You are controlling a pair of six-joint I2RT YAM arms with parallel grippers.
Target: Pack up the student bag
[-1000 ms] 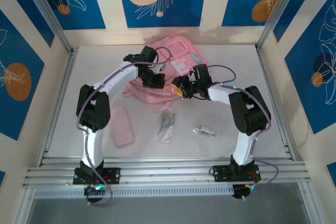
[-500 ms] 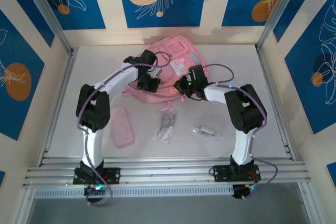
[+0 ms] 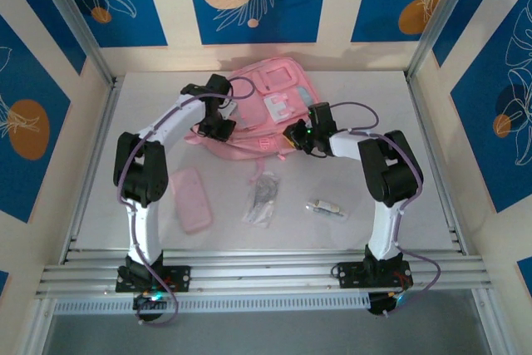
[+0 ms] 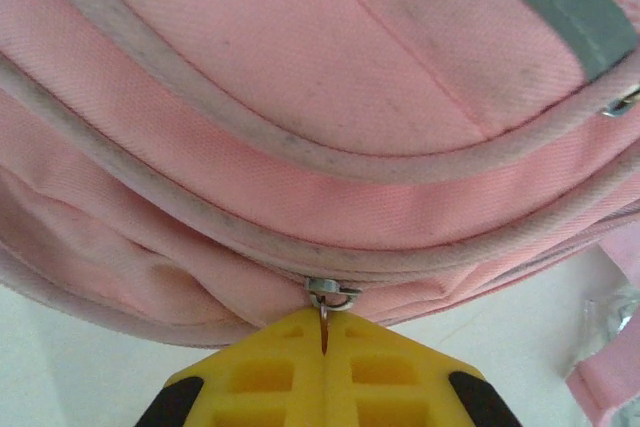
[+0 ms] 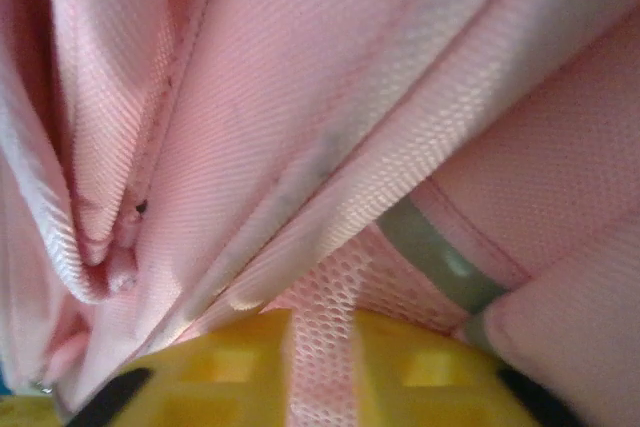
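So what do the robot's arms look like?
Two matching arms. The left arm and right arm are smooth white tubes joined by chunky black joints, with a thin purple cable looping along each. The left pincer and right pincer have bright yellow fingers moulded with square pockets, and black parts behind them.
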